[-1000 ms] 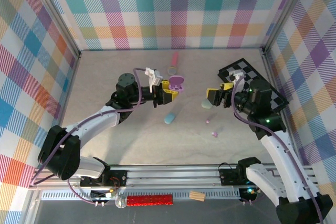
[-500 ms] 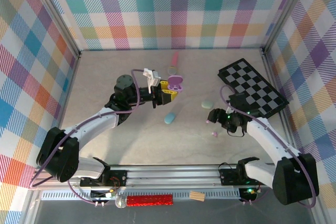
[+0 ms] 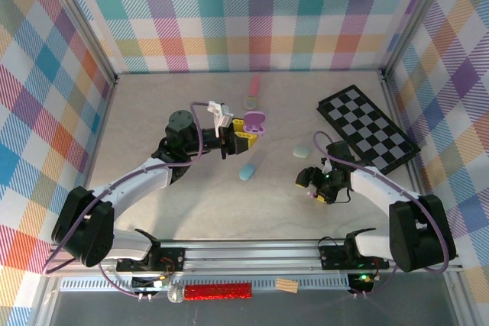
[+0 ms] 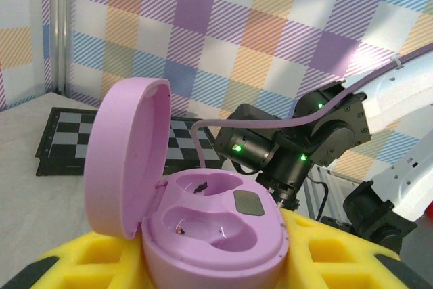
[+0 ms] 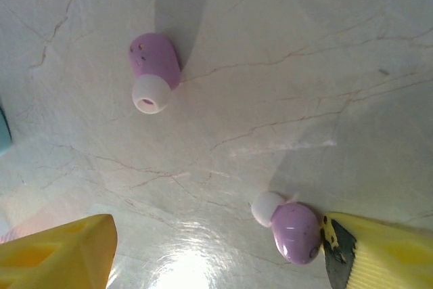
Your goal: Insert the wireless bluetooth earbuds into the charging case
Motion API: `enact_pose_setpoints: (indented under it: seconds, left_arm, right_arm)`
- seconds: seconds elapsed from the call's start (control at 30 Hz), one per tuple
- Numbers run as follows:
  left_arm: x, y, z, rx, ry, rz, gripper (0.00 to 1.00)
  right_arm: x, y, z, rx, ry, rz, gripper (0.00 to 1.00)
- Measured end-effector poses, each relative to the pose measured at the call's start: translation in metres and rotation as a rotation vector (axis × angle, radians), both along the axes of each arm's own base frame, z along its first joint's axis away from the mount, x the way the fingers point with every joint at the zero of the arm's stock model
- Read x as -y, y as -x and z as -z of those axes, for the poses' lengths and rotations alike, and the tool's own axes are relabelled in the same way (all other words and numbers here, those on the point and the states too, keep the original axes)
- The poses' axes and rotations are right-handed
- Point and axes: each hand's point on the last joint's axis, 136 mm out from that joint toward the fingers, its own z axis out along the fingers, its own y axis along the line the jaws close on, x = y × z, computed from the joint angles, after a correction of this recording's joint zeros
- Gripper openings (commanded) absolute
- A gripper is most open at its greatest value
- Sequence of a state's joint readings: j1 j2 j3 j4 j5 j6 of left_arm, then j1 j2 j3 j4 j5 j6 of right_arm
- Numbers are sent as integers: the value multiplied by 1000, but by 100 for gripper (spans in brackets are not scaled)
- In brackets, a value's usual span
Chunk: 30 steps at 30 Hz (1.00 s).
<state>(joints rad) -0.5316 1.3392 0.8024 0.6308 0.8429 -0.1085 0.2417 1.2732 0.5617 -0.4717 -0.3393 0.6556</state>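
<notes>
Left gripper (image 3: pixel 246 129) clamps the open purple case (image 4: pixel 216 235). Right gripper (image 5: pixel 216 252) is spread wide over 2 purple earbuds (image 5: pixel 152 72) — one earbud (image 5: pixel 291 231) just beside a finger.

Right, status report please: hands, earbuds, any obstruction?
Left hand shut on open purple case. Right hand open, low over two purple earbuds, neither gripped. Nothing in the way.

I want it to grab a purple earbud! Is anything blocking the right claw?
Nothing visible does. The right gripper is open above the table. One purple earbud lies right beside its finger, the other earbud farther off.
</notes>
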Motion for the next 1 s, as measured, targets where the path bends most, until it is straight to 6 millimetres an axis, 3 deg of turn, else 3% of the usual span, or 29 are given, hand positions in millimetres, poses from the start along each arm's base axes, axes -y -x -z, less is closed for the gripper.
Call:
enact_pose_setpoints:
  seconds: [0.7, 0.83, 1.0]
  left_arm:
    - [-1, 2, 1, -1, -1, 0, 38]
    - [-1, 2, 1, -1, -1, 0, 38]
    - [-1, 2, 1, 1, 1, 0, 38]
  right_arm:
    - [-38, 12, -5, -7, -88, -87, 78]
    - [-37, 16, -8, -3, -77, -95, 77]
    - [-28, 15, -27, 55, -34, -88, 77]
